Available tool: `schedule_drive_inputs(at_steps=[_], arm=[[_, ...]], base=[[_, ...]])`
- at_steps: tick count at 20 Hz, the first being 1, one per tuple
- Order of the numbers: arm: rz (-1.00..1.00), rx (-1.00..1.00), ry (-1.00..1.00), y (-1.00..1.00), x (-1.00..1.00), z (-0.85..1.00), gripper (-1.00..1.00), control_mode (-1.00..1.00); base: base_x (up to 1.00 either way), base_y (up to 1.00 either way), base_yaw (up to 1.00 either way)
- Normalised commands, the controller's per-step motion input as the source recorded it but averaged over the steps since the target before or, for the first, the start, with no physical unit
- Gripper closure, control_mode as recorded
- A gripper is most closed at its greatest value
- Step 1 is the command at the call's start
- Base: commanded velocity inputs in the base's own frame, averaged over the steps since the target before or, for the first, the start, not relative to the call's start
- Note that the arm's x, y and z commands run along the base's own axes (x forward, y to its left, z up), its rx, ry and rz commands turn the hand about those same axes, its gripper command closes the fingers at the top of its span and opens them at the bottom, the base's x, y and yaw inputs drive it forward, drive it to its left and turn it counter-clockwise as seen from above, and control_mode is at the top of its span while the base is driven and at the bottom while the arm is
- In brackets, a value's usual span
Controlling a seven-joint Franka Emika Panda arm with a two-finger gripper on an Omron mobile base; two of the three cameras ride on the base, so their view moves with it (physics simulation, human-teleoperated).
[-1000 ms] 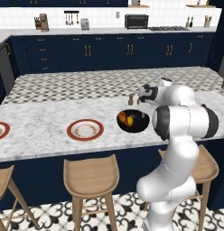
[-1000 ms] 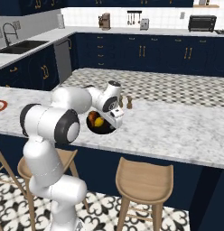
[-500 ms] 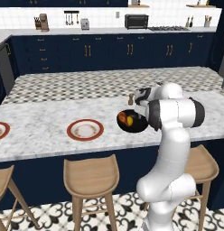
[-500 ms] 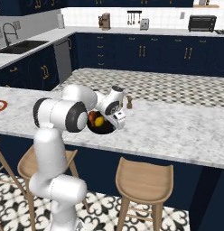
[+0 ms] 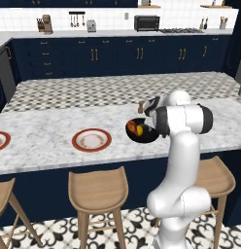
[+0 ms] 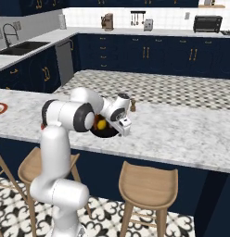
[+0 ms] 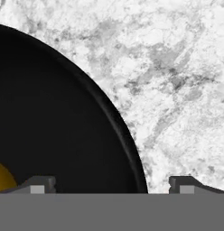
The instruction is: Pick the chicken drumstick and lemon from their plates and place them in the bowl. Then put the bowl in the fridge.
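the end effector hangs with its fingers apart astride the rim of the one black bowl on the marble worktop. one yellow lemon lies inside, beside one finger.

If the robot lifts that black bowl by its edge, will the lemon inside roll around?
Probably a little. The lemon is round and lies loose in the bowl beside the chicken drumstick, so a tilt could send it rolling. The bowl's raised rim should likely keep it in. The open gripper straddles just one edge, so the bowl might tip.
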Motion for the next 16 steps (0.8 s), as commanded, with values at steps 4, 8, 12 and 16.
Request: schedule_drive_inputs(at_steps=[4,8,12,16], arm=[[0.00,0.00,0.00,0.00,0.14,-0.41,1.00,-1.00],[0.00,0.00,0.00,0.01,0.02,-0.23,1.00,-1.00],[0.00,0.00,0.00,0.12,0.04,-0.14,1.00,-1.00],[0.00,0.00,0.00,0.31,0.02,-0.20,1.00,-1.00]], base=[[0.00,0.00,0.00],[0.00,0.00,0.00],[0.00,0.00,0.00],[0.00,0.00,0.00]])
